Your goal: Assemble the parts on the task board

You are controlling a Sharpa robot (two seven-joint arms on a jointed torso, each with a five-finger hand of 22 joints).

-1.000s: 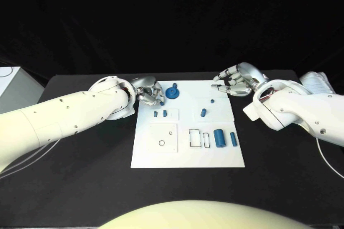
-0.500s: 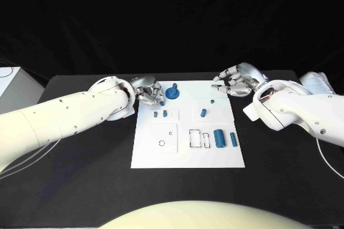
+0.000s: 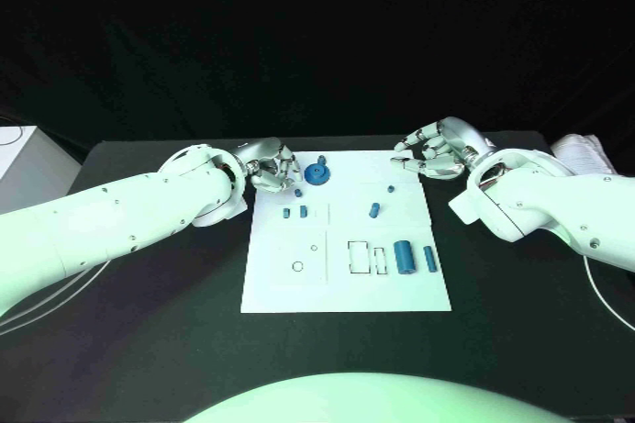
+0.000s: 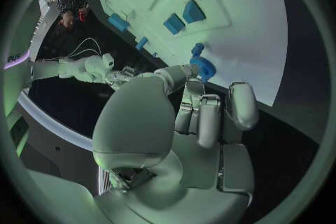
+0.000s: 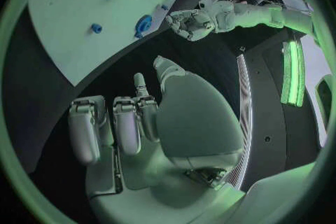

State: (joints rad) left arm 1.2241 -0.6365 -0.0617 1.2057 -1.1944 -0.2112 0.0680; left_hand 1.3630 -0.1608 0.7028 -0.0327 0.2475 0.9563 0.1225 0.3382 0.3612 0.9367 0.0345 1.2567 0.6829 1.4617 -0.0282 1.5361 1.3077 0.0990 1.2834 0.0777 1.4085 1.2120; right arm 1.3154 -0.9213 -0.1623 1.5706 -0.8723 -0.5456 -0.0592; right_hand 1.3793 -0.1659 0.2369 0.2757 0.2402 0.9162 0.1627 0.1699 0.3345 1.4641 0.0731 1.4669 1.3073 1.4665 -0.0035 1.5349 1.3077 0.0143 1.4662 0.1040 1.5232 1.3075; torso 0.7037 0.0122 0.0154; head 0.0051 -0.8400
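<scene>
Fingers of the left hand look curled and empty just beside the round blue geared part on the white task board, so I'd draw that hand back from it, while the right hand hovers half-curled, empty.

Black table. White board lies flat mid-table, long side running away from the robot. White box at the table's far-left edge, can't tell if on it or beside it. Pale crumpled thing at the far-right edge, too small to ID.
</scene>
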